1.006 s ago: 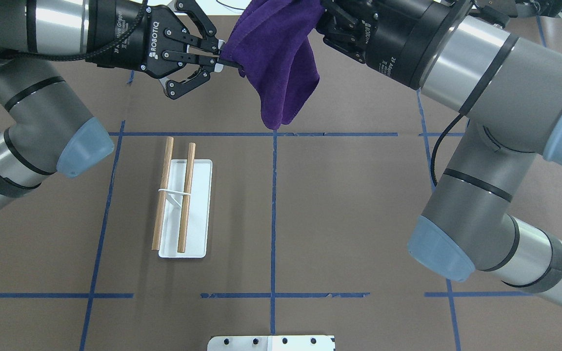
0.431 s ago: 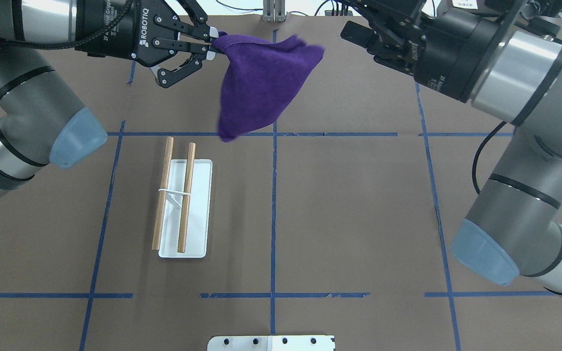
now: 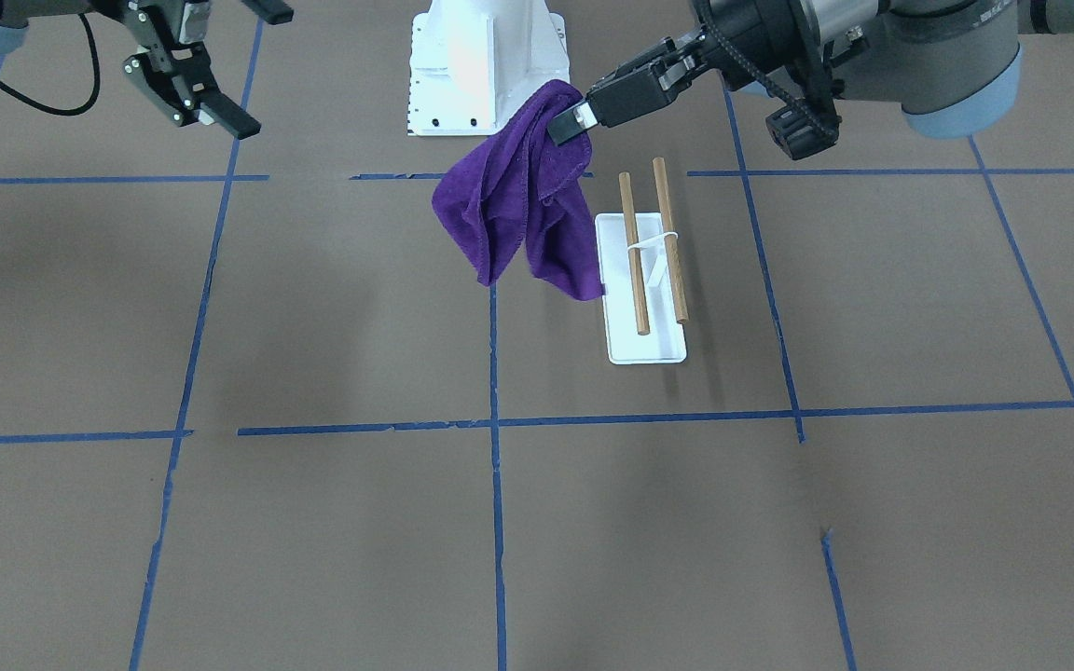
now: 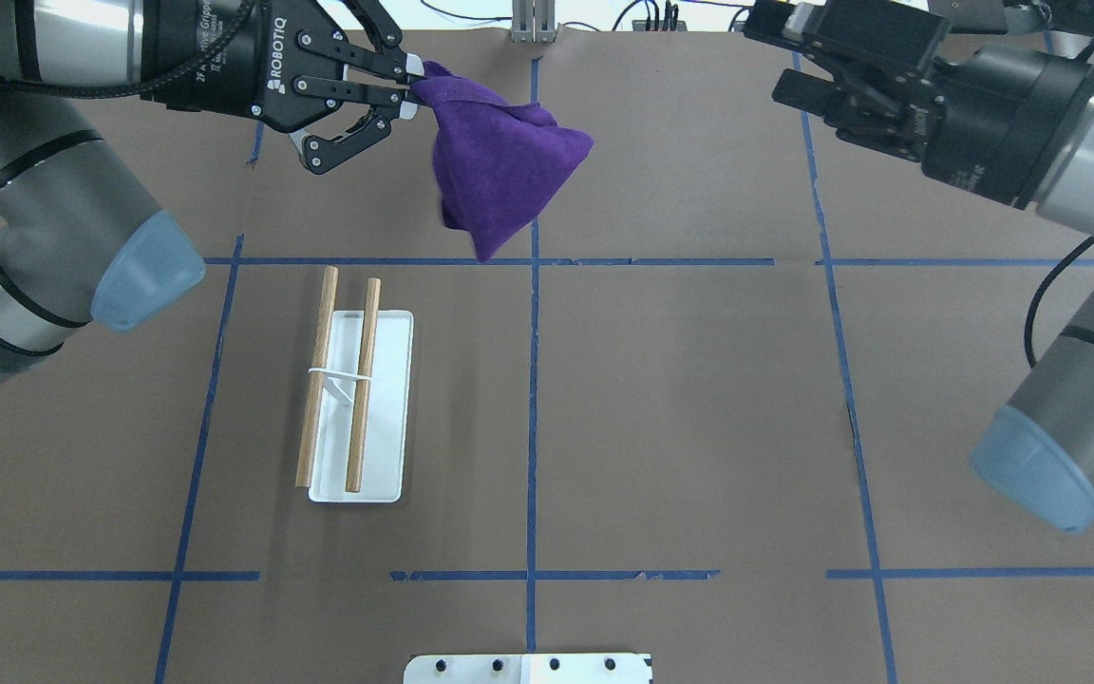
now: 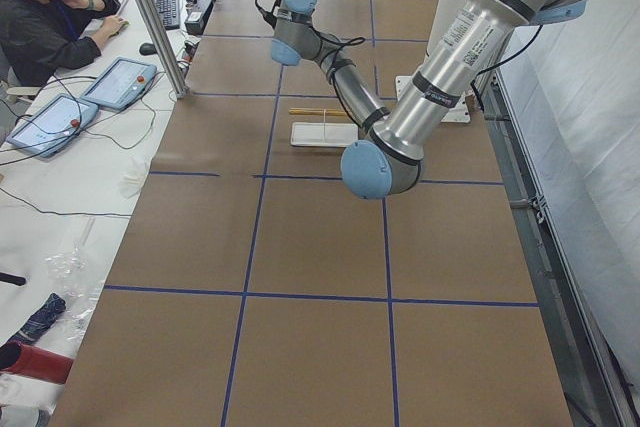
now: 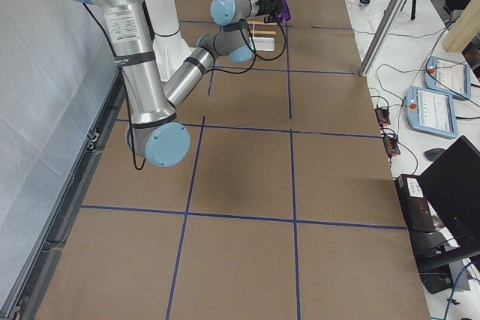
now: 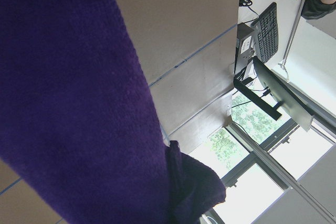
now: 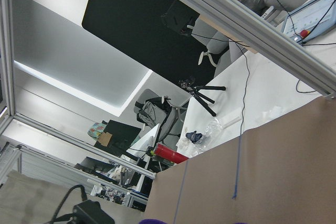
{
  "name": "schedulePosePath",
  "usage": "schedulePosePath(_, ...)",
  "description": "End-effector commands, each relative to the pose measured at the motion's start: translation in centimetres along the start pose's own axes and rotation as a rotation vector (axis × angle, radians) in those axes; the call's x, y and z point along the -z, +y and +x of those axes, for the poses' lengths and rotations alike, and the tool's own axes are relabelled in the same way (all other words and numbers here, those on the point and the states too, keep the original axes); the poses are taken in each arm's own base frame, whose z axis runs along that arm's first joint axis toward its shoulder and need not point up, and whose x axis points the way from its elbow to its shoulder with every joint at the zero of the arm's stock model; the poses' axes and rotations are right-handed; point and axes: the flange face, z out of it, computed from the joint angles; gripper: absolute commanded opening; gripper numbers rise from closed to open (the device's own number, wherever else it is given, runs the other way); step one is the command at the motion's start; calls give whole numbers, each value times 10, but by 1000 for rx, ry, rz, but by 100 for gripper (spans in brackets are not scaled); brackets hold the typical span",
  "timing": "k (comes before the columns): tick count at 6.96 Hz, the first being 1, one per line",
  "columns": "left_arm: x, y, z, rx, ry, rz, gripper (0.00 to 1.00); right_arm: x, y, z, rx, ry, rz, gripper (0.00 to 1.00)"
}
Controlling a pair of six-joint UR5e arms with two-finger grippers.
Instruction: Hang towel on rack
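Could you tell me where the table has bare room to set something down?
Bare: the right-arm half of the brown table, past the central blue tape line, and between the white-based rack with two wooden rods and the white pedestal plate. Crowded: the far edge, where the left gripper dangles the purple towel.

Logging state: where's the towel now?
Overhead view, upper left of centre: the towel hangs from the left pincer, on the far side of the rack.
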Motion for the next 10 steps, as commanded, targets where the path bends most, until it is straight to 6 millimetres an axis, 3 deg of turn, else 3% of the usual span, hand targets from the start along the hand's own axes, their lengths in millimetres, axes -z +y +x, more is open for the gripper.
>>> schedulePosePath(1,21,13,-12,-164,12,-15,0,19,-37,43,73,109,-5,100)
schedulePosePath(3,29,8,-22,-389,12,0,0,43,-47,94,136,236,8,100)
schedulePosePath(5,12,1,-34,-609,48,45,0,57,-59,138,155,356,17,100)
schedulePosePath(7,-38,4,-67,-721,101,174,0,74,-81,164,179,511,49,100)
schedulePosePath(9,-99,24,-121,-824,73,434,0,92,-109,182,254,666,78,100)
schedulePosePath(10,-104,29,-129,-828,23,486,0,112,-119,199,328,743,61,100)
